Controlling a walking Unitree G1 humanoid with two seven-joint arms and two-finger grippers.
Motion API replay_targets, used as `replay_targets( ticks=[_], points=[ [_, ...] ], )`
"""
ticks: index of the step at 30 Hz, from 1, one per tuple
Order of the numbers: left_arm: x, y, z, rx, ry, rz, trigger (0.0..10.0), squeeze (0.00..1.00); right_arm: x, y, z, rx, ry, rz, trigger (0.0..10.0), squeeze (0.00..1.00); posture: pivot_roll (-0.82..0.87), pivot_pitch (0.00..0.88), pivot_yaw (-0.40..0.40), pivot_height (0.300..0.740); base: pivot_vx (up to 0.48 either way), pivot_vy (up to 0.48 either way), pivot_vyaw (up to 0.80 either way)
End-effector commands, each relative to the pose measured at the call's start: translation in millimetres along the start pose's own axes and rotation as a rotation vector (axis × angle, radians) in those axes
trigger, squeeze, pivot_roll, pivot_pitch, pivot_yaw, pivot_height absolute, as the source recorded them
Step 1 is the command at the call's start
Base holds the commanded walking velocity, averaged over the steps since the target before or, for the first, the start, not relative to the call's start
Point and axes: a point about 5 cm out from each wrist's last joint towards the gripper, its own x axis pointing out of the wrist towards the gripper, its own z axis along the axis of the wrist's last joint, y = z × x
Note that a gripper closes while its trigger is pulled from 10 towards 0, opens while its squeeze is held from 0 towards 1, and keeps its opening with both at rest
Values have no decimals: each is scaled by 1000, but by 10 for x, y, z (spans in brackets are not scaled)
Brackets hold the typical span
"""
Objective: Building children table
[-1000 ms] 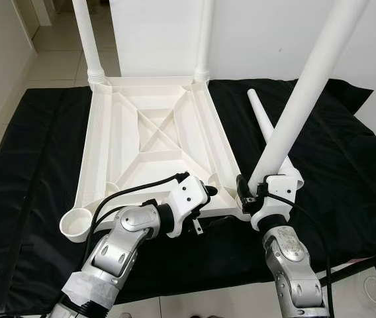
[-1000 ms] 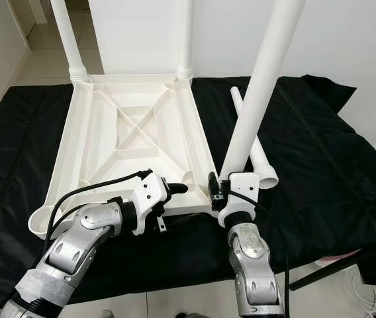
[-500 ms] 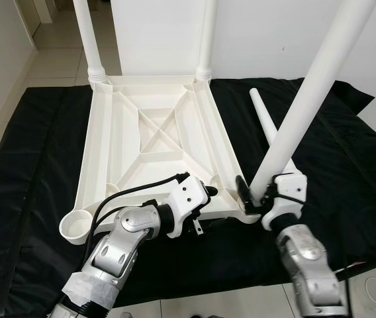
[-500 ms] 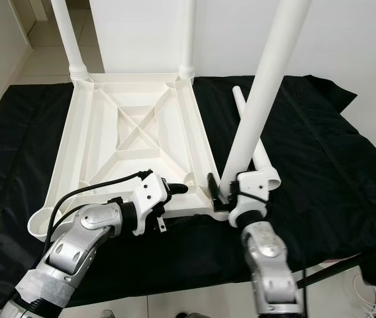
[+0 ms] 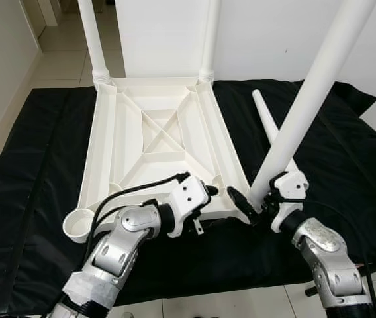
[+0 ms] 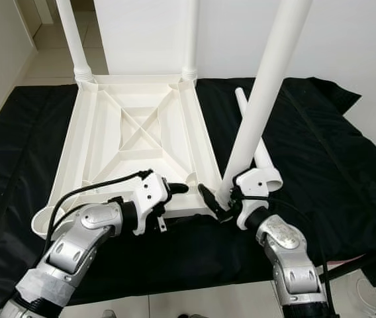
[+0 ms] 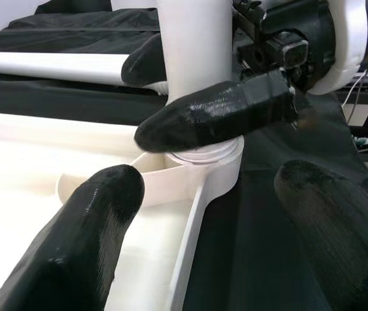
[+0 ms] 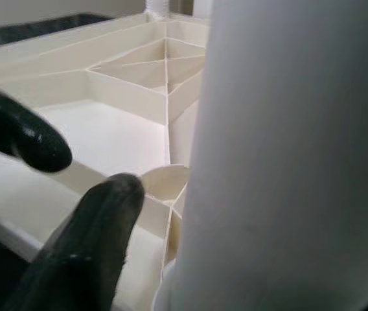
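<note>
The white table top [image 5: 155, 142] lies upside down on a black mat [image 5: 36, 165], two legs fitted at its far corners. At the near right corner, the right gripper [image 5: 254, 202] is at the base of a tilted leg [image 5: 300, 106], fingers open around it. The left wrist view shows this leg's end seated in the corner socket [image 7: 203, 159], with one right finger across it. The left gripper [image 5: 204, 192] rests open at the near edge, holding nothing. A loose leg [image 5: 265, 119] lies on the mat beside the table top's right edge.
</note>
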Motion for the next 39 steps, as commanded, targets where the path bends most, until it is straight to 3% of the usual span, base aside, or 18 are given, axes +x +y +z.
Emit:
replay_targets(
  ticks=[1,14,15,16,17,25,30,34,39],
  points=[
    [10,20,1,11,5,39,10000,0,34,10,-12,-9,4,54,0,0,-41,15,-41,740,0,0,0],
    [1,26,4,7,5,49,10000,0,-41,-78,-77,-8,32,84,0,0,-65,33,-45,740,0,0,0],
    [4,22,3,5,4,46,10000,0,-44,-79,-77,-8,31,73,5725,0,-67,34,-45,740,0,0,0],
    [4,22,3,5,4,46,10000,0,-44,-79,-77,-8,31,73,5725,0,-67,34,-45,740,0,0,0],
    [9,16,3,5,4,42,10000,0,-42,-83,-77,0,24,45,10000,0,-68,36,-43,740,0,0,0],
    [2,40,13,10,6,44,10000,0,10,-70,-86,15,21,-135,10000,0,-70,42,-38,740,0,0,0],
    [-4,32,7,6,7,46,10000,0,67,44,-37,71,-16,-284,10000,0,-73,48,-36,740,0,0,0],
    [-4,30,8,5,7,45,10000,0,73,67,-29,81,-18,-305,10000,0,-73,49,-37,740,0,0,0],
    [-5,27,9,2,6,43,10000,0,74,98,-21,121,-20,-445,10000,0,-65,58,-30,740,0,0,0]
  ],
)
